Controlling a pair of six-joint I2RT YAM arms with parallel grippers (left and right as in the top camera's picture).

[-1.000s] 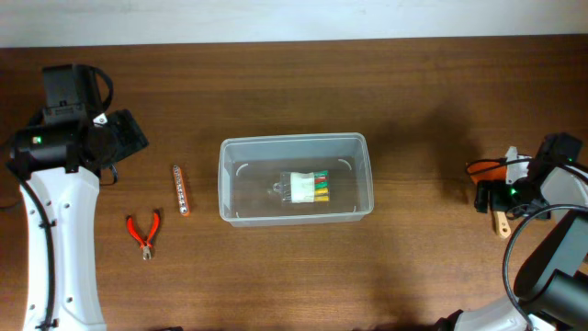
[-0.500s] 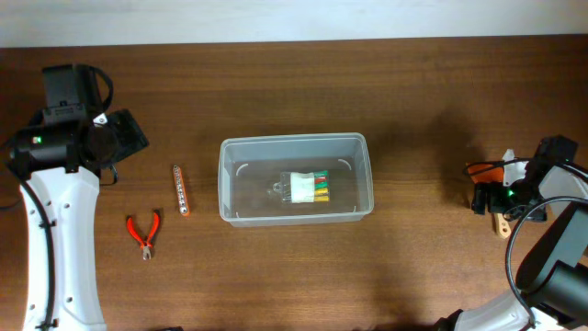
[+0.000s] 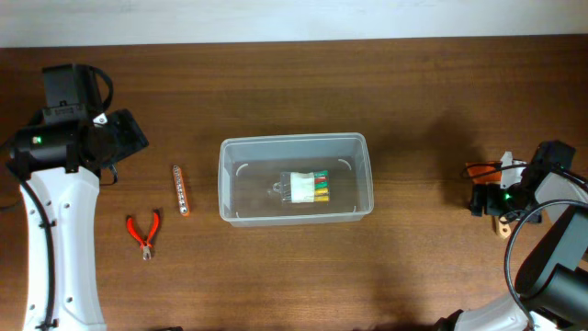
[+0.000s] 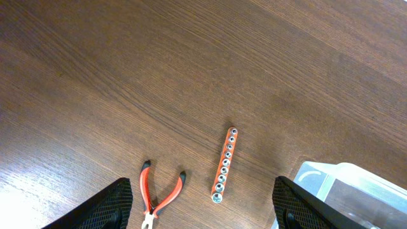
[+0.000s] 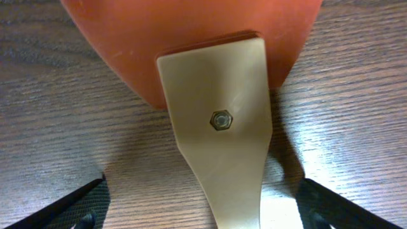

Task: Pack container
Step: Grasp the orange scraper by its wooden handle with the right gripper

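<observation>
Straddling the tan wooden handle (image 5: 222,146) of an orange-bladed tool (image 5: 191,38), the right jaws stand spread, one finger on either side, clamping nothing, near the right edge of the tabletop (image 3: 432,92). The left jaws hang released and empty, with red-handled pliers (image 4: 156,197) and an orange strip of sockets (image 4: 224,164) lying nearby. Mid-tabletop, between the arms, sits the clear container (image 3: 294,140), holding a packet of colour-striped items (image 3: 308,188).

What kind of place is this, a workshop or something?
Probably a robot lab workbench, not a home. A white robot arm stands at a wooden table, and small tools lie on it: red pliers and an orange socket strip, near a clear container.
</observation>
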